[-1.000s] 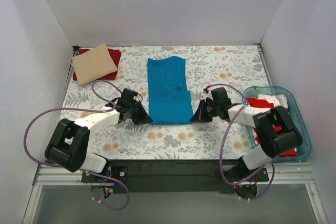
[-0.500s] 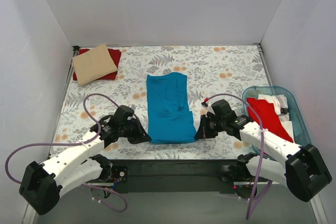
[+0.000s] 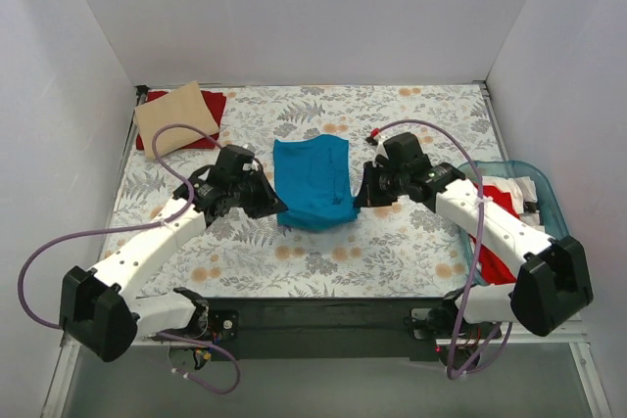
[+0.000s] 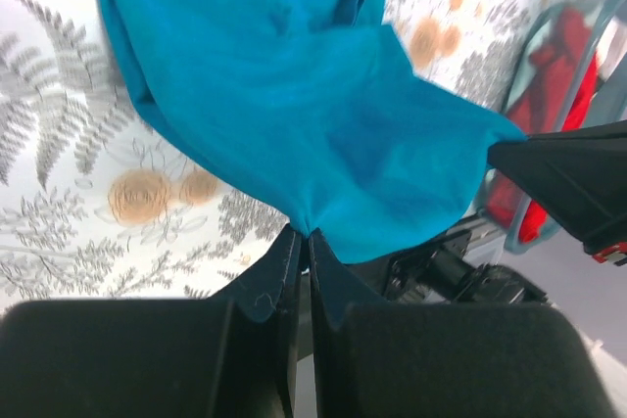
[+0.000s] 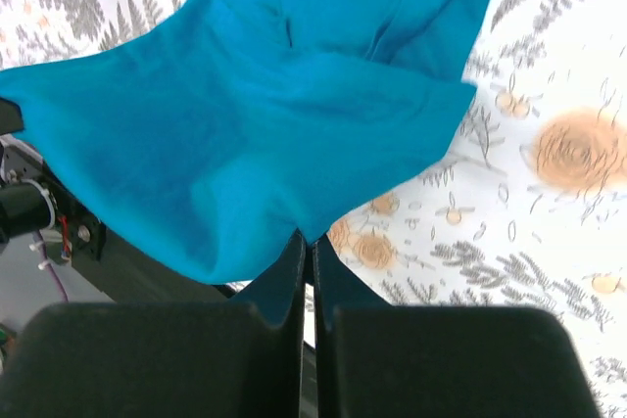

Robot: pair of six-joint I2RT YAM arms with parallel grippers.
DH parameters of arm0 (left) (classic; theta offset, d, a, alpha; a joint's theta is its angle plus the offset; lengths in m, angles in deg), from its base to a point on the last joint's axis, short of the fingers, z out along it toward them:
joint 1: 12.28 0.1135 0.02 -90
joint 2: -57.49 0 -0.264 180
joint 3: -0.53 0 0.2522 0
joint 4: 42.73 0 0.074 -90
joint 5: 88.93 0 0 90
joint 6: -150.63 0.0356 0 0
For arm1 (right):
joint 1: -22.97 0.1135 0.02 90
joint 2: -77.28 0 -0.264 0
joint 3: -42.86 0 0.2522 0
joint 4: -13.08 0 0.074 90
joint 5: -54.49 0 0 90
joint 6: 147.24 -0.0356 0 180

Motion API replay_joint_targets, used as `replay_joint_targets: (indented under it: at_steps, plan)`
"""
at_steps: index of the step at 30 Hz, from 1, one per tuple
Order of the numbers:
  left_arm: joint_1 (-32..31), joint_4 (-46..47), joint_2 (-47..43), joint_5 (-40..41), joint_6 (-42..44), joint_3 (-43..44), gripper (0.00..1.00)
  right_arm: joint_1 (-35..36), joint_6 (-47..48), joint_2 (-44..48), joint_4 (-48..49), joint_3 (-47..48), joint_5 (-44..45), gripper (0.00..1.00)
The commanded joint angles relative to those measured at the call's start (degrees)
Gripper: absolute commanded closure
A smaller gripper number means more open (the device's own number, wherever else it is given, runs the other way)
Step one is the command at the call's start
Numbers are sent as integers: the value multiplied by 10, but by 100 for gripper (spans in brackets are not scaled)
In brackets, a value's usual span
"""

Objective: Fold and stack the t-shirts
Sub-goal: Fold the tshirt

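At mid-tabletop (image 3: pixel 411 124) the teal shirt (image 3: pixel 312 178) is lifted by its near corners, one pinched tight in the left tool (image 3: pixel 268 205), the other in the right tool (image 3: pixel 361 195). For a clean fold, I'd carry both corners away evenly, hem taut, and lay them square on the far edge. Wrist views prove the pinches; only the top view shows the tan shirt (image 3: pixel 174 119) on a red shirt (image 3: pixel 214 103), far left.

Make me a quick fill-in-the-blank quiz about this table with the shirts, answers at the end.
The lifted t-shirt, pinched by the left gripper and right gripper, is ____.
Under the tan t-shirt lies a folded t-shirt coloured ____.
The plastic tub stands nearest the ____ arm.
Answers: teal; red; right.
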Motion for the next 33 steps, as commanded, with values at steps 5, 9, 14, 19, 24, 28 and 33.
replay_joint_targets:
  at_steps: [5, 9, 14, 19, 24, 28, 33]
  plan:
    - [86, 28, 77, -48, 59, 109, 100, -21, 26, -117, -2, 139, -4, 99]
    - [103, 48, 123, -58, 64, 149, 100, -35, 27, -177, 2, 198, -14, 99]
    - [139, 90, 195, -68, 54, 200, 100, -70, 29, -265, 6, 284, -48, 99]
    - [162, 127, 296, -70, 55, 263, 100, -111, 25, -358, 12, 378, -77, 99]
    - [196, 224, 427, -83, 62, 334, 100, -146, 15, -500, 19, 523, -100, 99]
    - [233, 277, 560, -114, 72, 413, 33, -186, 5, -610, 24, 653, -140, 47]
    - [268, 298, 550, -141, 78, 443, 23, -194, 15, -612, 28, 671, -139, 30]
